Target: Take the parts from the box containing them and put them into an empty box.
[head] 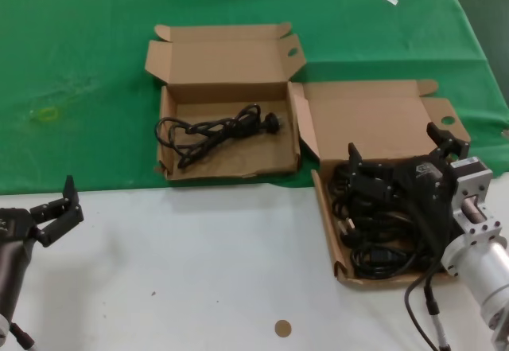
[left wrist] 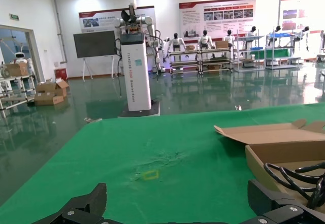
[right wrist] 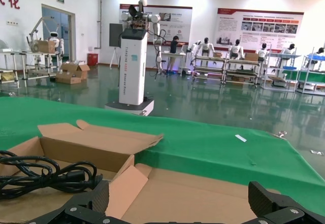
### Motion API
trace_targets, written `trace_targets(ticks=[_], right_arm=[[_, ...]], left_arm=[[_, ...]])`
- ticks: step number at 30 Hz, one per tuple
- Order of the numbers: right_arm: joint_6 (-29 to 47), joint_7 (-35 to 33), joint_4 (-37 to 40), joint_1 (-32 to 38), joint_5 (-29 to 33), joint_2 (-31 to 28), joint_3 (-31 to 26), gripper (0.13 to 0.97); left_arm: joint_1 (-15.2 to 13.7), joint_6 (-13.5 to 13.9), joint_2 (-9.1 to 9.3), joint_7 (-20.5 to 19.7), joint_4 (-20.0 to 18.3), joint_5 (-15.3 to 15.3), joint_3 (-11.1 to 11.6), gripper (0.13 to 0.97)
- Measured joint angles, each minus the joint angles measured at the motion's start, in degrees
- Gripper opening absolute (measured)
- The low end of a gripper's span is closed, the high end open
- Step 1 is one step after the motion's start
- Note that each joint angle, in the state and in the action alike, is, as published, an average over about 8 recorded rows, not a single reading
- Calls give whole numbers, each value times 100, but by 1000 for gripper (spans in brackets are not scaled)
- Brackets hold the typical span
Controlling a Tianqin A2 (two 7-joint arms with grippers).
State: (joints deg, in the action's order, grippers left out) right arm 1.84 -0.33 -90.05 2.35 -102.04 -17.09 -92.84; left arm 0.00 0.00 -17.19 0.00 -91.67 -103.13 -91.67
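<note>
Right gripper (head: 399, 154) poised wide open over tangled glossy black cables (head: 380, 228) heaped in right-hand corrugated brown box (head: 328, 232), gripping nothing; left-hand cardboard box (head: 228, 172) holding one coiled cable (head: 215, 131) on green cloth (head: 79, 88); left gripper (head: 57, 208) idle, spread, empty

the right tool (head: 398, 156) hangs at the right of the head view with its two black fingers spread wide, wrist angled down and forward on its silver-cased arm, while the left tool (head: 64, 200) sits low at the left edge, fingers parted, arm idle.
</note>
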Motion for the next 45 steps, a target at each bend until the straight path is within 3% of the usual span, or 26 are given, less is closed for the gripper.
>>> trace_targets(ticks=[45], right_arm=[[0,0,0,0,0,0,0,966]], left_arm=[[0,0,0,0,0,0,0,966]])
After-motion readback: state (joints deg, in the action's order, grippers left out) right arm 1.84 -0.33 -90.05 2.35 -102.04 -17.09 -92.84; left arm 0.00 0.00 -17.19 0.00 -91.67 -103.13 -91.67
